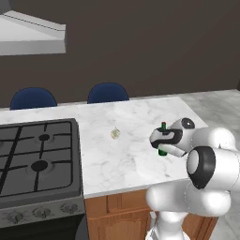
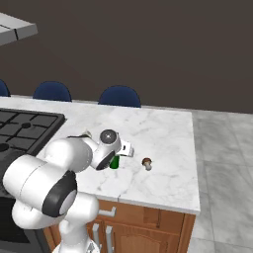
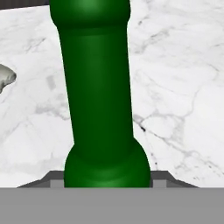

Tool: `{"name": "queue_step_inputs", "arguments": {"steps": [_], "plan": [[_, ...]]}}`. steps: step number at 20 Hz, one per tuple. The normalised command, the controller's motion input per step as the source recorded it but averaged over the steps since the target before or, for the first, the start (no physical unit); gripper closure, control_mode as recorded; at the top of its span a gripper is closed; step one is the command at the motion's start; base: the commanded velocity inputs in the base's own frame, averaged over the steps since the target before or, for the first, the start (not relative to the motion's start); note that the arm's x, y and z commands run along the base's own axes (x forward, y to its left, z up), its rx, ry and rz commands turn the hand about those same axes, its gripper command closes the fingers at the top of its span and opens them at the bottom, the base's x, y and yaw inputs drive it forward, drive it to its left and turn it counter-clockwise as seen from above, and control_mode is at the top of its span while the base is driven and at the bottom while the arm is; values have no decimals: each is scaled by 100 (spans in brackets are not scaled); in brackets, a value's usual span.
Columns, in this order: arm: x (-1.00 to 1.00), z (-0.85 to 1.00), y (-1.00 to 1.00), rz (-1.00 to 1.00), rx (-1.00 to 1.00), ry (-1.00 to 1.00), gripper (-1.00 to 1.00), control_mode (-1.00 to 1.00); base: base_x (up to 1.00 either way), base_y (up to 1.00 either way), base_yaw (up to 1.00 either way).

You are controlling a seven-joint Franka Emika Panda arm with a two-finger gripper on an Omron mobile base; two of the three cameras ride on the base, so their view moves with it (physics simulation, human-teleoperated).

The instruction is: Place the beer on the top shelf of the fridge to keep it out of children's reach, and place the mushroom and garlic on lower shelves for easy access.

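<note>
The beer [image 1: 162, 151], a dark green bottle with a red cap, stands upright on the marble counter [image 1: 126, 117] around the middle of its stretch right of the stove. My gripper [image 1: 162, 140] reaches it from the side with the jaws against its body. In the hand view the beer [image 3: 98, 87] rises between the fingertips, which press both its flanks. The pale garlic [image 1: 115, 133] lies on the counter left of the bottle, also seen as the garlic [image 3: 6, 78]. To the right of the beer [image 2: 114, 162] lies the brown-capped mushroom [image 2: 147, 162]. The fridge and its shelves are out of view.
A black gas stove [image 1: 37, 159] fills the counter's left part, under a grey range hood [image 1: 33, 35]. Blue chairs [image 1: 108, 93] stand behind the counter. The counter ends at the right above a grey tiled floor [image 2: 222, 163].
</note>
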Motion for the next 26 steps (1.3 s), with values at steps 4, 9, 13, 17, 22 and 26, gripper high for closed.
{"name": "queue_step_inputs", "arguments": {"steps": [4,9,13,17,22,26], "plan": [[-16,18,0,2,0,0,100,-100,0,0,0],[-31,67,0,2,0,0,100,-100,0,0,0],[-51,99,-5,1,0,0,100,-100,0,0,0],[-65,81,0,0,0,0,100,-100,0,0,0],[-58,79,2,0,0,0,100,-100,0,0,0],[-61,72,15,0,-3,-9,100,-100,0,0,0]]}}
